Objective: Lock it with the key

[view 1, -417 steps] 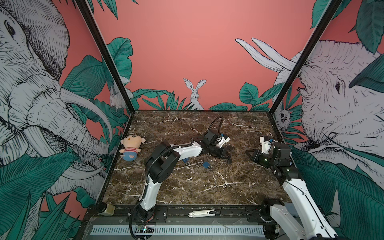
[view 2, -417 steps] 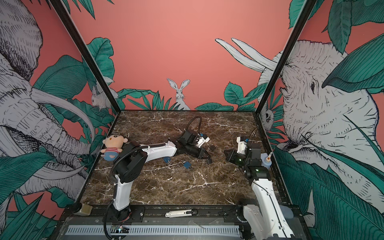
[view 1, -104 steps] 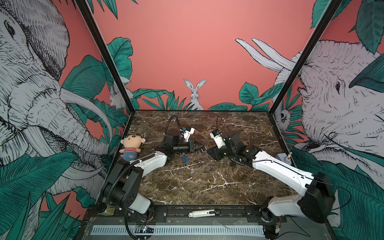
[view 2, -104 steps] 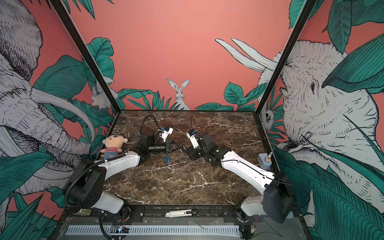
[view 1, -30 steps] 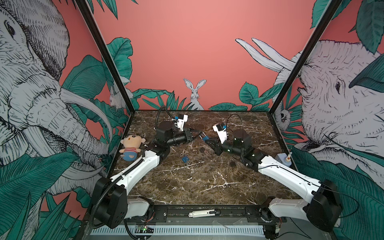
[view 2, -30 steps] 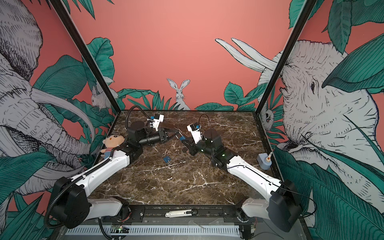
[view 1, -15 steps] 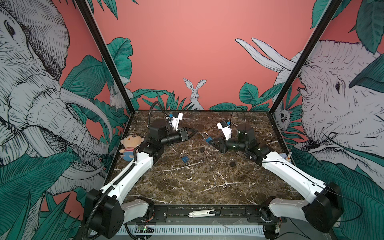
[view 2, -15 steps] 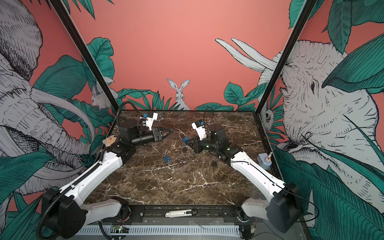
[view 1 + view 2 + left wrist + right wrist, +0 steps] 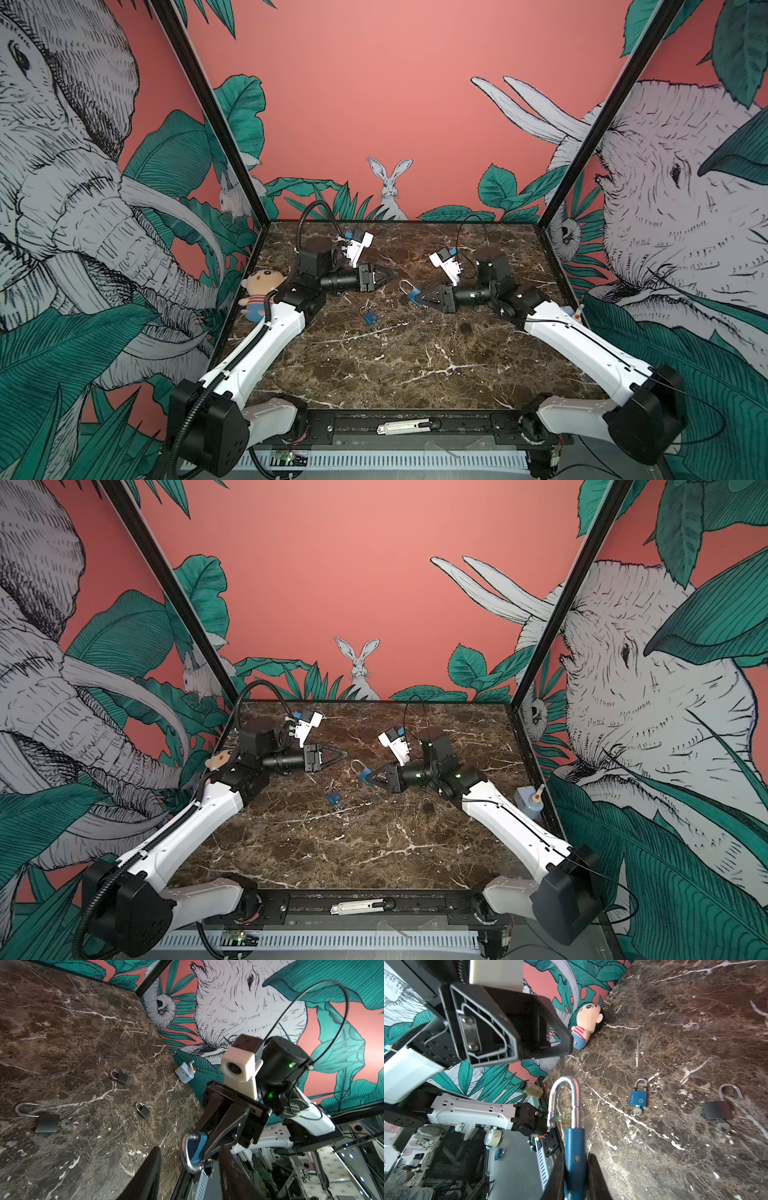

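**Right gripper holds the blue lock, left gripper parted beside it**

The right gripper (image 9: 420, 297) is closed narrow on the body of a blue lock (image 9: 412, 296). In the right wrist view, one finger presses on each wide face. The lock is in the air above the middle of the table (image 9: 415, 365), a little to the far side. Its shackle (image 9: 576, 1103) is open: one leg sits in the body and the other end is free. The shackle points left, toward the left gripper (image 9: 392, 275). That gripper has its jaws parted and holds nothing. It is just left of the lock, and in both top views the two seem apart. Whether a key is in the held lock, I cannot tell.

On the table, nearer than the held lock, lies the other blue lock (image 9: 370, 318). Its shackle looks shut and a key (image 9: 636, 1112) sits in its bottom. A small black lock (image 9: 465, 326) lies to the right of it, near the right arm. A doll (image 9: 261, 291) lies at the left edge and a grey box (image 9: 527, 800) at the right edge.
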### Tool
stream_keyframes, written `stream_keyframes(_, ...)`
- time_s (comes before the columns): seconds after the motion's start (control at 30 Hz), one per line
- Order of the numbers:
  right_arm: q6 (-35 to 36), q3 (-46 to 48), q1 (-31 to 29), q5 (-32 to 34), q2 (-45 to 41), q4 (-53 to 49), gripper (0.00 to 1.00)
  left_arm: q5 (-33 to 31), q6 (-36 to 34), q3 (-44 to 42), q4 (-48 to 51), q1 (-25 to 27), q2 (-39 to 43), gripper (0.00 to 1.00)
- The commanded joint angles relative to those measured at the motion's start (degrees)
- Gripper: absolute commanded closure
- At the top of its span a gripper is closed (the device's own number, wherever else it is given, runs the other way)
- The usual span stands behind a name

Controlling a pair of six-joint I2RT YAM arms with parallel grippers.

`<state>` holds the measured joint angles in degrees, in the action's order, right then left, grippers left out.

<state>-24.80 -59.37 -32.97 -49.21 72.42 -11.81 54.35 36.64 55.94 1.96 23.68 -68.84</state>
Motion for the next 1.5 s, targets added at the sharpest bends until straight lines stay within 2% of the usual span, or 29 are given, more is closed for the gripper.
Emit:
stream_keyframes(0.0,-2.2,-2.0,0.2,-5.8,0.8,4.4,1.00,3.5,-3.3,1.2,2.2,1.0,0.8,0.56)
stream_keyframes(0.33,-5.0,-2.6,0.3,-7.1,1.9,7.6,1.00,4.8,-3.4,0.2,1.4,1.3,1.4,0.73)
stream_keyframes(0.7,-7.2,-2.6,0.3,-8.8,1.8,9.9,1.00,4.5,-3.5,-0.4,1.3,1.3,0.7,1.00)
stream_keyframes(1.03,-13.5,-0.9,0.2,-13.1,0.5,17.3,1.00,4.3,-4.1,-1.0,1.1,1.3,0.1,1.00)
stream_keyframes(1.47,-16.2,0.0,0.3,-14.4,-0.6,21.0,1.00,4.2,-4.4,-1.6,0.4,1.3,-1.0,1.00)
